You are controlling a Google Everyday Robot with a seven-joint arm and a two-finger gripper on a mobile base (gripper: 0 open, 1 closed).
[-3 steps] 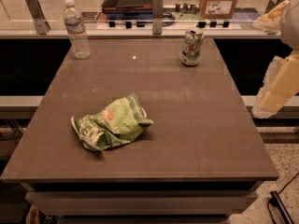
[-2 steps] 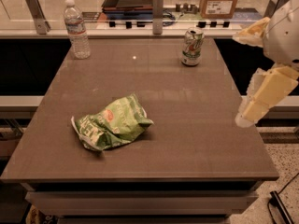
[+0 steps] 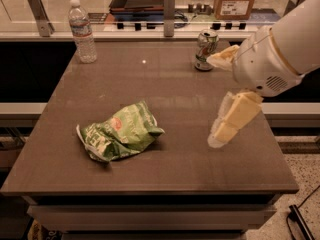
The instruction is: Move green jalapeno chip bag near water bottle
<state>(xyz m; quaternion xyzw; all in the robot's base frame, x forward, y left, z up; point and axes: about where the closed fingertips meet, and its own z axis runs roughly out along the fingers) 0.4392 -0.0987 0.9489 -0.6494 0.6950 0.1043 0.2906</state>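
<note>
Early stage of the task, with the transfer itself not yet begun. The green jalapeno chip bag [image 3: 120, 132] lay crumpled on the front left part of the table [image 3: 165, 184]. It was well apart from the water bottle [image 3: 82, 31], which stood upright at the table's far left corner. A green-and-white soda can [image 3: 206, 49] stood near the far edge, toward the right.

The pincer [image 3: 214, 101] hung over the right part of the table, to the right of the bag and not touching it. Its two pale fingers were spread wide, one reaching up beside the can and the other pointing down toward the surface, and it held nothing.

Judged from this layout, approach, grasp, carry and release all remained to be done.

Compared with the view one second before, the arm had advanced leftward from beyond the table's right edge to a position over the tabletop, and the lower finger had come nearer the bag. The bag, bottle and can had kept their places.
</note>
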